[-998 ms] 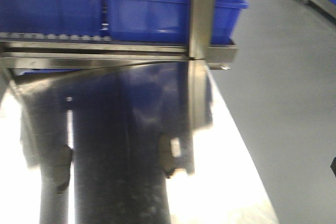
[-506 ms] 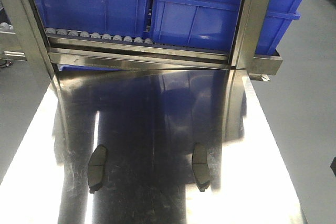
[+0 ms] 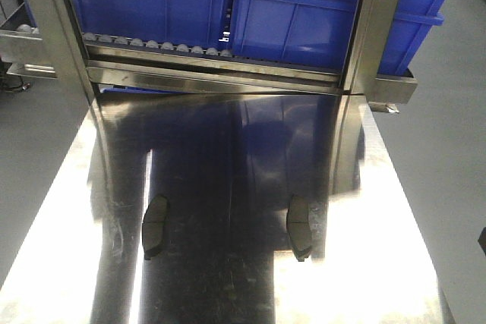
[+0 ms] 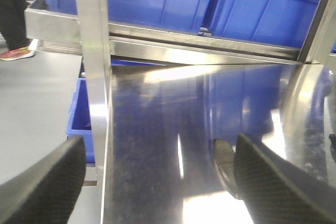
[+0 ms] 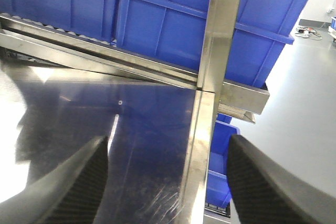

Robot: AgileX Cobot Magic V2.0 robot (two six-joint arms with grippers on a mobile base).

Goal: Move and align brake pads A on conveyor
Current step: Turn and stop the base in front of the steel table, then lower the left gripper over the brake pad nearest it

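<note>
Steel tabletop [image 3: 228, 180], bright with reflections, carries two of the brake pads A. The left pad [image 3: 156, 225] and the right pad [image 3: 299, 227] lie flat and well apart, both lengthwise toward the conveyor. Over the last second the front view has swung from a blurred, skewed look to a sharp, square one, so the base has probably just lined up with the table. The pads themselves seem untouched.

The left gripper [image 4: 159, 150] is spread wide and empty, and the left pad [image 4: 224, 163] peeks out beside its right finger. The right gripper [image 5: 168, 145] is likewise spread and empty over the table's right edge. Beyond stands the roller conveyor [image 3: 152, 45] with blue bins [image 3: 304, 13]. No brake pad is in view on it, so the moving has likely not begun.
</note>
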